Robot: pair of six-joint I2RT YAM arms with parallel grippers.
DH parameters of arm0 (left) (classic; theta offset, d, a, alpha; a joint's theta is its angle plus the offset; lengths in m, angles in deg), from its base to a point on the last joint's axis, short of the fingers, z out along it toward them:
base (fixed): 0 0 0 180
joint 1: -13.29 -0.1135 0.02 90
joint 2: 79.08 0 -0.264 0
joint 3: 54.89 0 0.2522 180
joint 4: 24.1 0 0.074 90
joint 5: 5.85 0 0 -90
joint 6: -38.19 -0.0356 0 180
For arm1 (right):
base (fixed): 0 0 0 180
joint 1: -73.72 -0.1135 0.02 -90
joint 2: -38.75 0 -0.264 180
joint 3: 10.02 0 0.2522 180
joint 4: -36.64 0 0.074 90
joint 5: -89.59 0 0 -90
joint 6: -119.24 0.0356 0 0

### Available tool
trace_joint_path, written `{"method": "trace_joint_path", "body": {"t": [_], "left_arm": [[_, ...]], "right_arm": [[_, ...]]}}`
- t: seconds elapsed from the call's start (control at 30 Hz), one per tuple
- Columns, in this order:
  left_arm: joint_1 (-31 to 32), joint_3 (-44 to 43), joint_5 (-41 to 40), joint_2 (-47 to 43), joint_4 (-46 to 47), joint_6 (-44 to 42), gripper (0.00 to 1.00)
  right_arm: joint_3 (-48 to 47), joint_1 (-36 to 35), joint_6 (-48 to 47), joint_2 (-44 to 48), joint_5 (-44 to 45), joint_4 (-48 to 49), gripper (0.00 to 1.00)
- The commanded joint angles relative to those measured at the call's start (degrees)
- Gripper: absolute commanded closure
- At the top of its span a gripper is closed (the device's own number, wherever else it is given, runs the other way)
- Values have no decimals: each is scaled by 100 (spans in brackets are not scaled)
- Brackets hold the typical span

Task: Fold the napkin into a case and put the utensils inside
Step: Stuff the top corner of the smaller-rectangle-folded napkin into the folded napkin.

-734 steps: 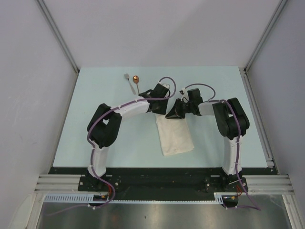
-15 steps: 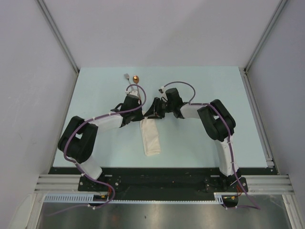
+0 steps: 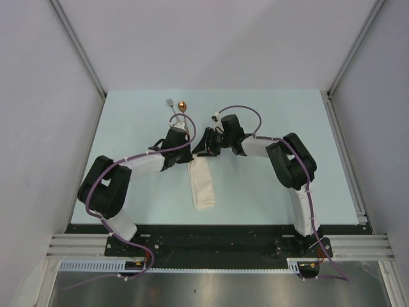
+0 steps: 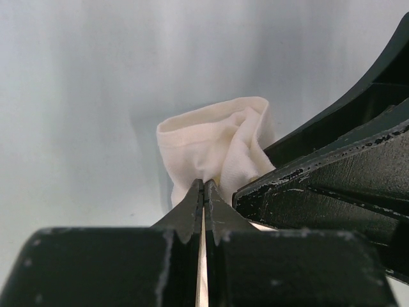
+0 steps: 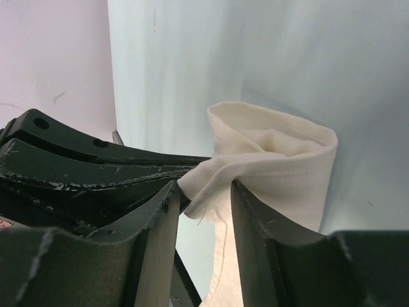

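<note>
At the mouth of the case, limp and light I reckon, my left end effector pinches the edge, right end effector parted around it.

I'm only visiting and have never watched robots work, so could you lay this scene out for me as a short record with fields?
Surface: pale blue table
Cloth: cream napkin, folded into a narrow strip, its far end bunched between the two grippers
Left gripper: shut on the napkin's far end
Right gripper: jaws apart, a fold of the napkin between them
Cutlery: fork and spoon side by side on the table, beyond the grippers, not in the cloth
</note>
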Motion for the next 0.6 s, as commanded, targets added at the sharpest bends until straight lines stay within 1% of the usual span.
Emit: {"method": "trace_joint_path", "body": {"t": [0.0,0.17,0.37,0.57], "left_arm": [[-10,51,129,-150,113,50,100],[-19,59,129,-168,112,41,100],[-28,59,138,-168,112,32,100],[-46,68,156,-203,112,41,100]], "right_arm": [[-292,-3,-193,289,27,-137,57],[-407,6,-316,333,114,-392,57],[-565,-20,-343,263,123,-542,61],[-767,-117,-369,88,132,-691,62]]}}
